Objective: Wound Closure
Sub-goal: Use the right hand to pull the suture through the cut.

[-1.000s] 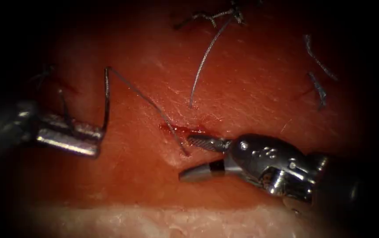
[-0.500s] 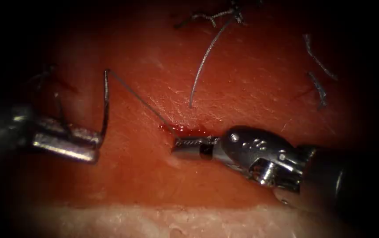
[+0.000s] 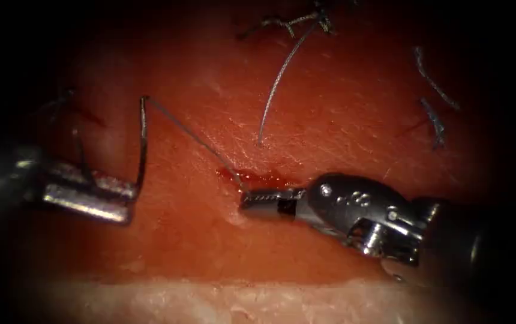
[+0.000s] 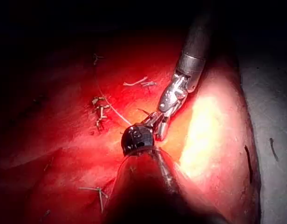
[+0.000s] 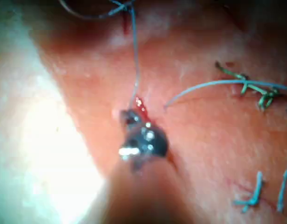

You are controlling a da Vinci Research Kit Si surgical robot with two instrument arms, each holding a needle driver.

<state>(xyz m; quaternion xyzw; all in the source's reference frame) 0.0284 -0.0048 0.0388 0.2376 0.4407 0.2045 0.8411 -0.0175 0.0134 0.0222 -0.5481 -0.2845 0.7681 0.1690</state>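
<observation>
On the left of the tissue (image 3: 342, 108), my left tool (image 3: 129, 201) lies with its jaws shut on the lower end of the dark curved needle (image 3: 143, 144). The needle stands up out of the jaws, free of the tissue. From its upper end the thread (image 3: 192, 137) runs down and right to the short cut with red fluid (image 3: 258, 178). There my right tool (image 3: 246, 201), coming from the right, is shut on the thread just where it meets the tissue. In the right wrist view the thread (image 5: 135, 60) leads away from the right tool's jaws (image 5: 129, 116).
A loose thread tail (image 3: 276, 84) runs from the tissue behind the cut past a knotted stitch (image 3: 294, 21) at the back. Cut ends of thread (image 3: 435, 120) lie on the right. The pale edge of the tissue (image 3: 240, 300) runs along the front. The right tool's shaft (image 4: 192, 51) crosses the left wrist view.
My right tool's jaws stood open beside the cut a second ago; they moved left and closed on the thread. The left tool with the needle drifted slightly left.
</observation>
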